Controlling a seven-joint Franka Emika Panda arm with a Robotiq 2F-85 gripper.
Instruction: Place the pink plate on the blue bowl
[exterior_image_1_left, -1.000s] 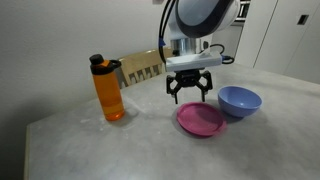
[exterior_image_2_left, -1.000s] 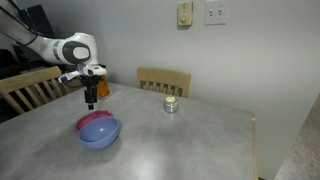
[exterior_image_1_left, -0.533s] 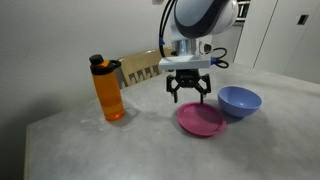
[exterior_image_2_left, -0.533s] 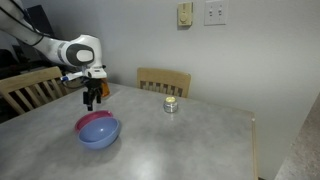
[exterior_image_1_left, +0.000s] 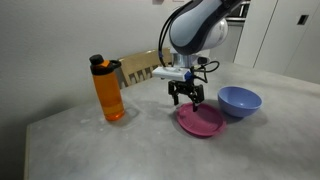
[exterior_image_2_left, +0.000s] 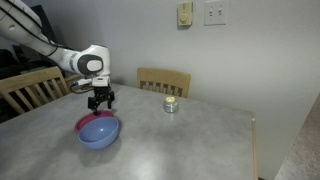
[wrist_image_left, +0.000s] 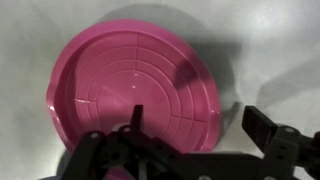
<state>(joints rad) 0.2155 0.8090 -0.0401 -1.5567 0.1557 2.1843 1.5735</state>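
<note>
End effector (exterior_image_1_left: 187, 99) open over pink plate (exterior_image_1_left: 202, 121); thin rim risks slipping on table (exterior_image_1_left: 140, 150), nudging blue bowl (exterior_image_1_left: 239, 100).

Bright pink plate (wrist_image_left: 133, 88) with concentric rings, pale blue bowl (exterior_image_1_left: 239, 100) at right, orange bottle (exterior_image_1_left: 108, 95), black cap (exterior_image_1_left: 97, 61), at left, grey table (exterior_image_1_left: 120, 150), black gripper (exterior_image_1_left: 186, 102).

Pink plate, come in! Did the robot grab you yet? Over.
Gripper open, low over pink plate, not gripping. Plate flat on table beside blue bowl. Nothing between them.
</note>
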